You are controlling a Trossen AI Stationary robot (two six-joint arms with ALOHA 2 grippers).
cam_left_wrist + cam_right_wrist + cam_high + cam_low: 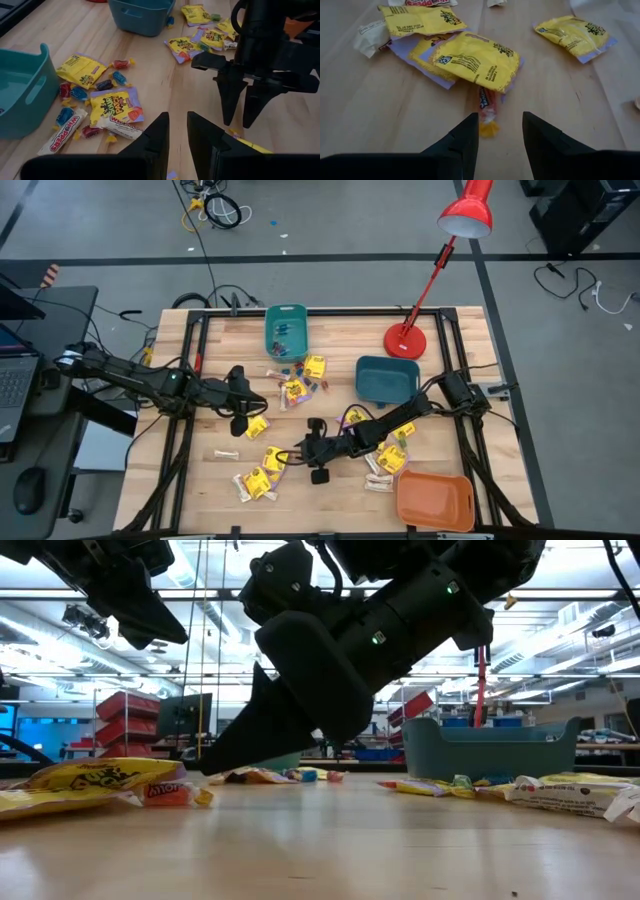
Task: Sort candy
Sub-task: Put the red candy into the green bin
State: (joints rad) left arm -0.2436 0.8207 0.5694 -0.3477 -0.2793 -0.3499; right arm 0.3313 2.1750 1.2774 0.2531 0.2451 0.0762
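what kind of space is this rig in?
Likely a robotics lab or workshop: a wooden workbench on a grey floor with loose cables, a laptop beside it, and red storage bins under strip lights behind.

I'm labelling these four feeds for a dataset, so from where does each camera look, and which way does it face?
High: above, facing straight down on the table; both arms show.
Low: at tabletop height, looking level across; arms come in from above.
Left wrist: past the left gripper toward the teal bins; right arm beyond.
Right wrist: past the right gripper, open, at yellow packets.
Shared: high and left wrist views both show the right gripper.
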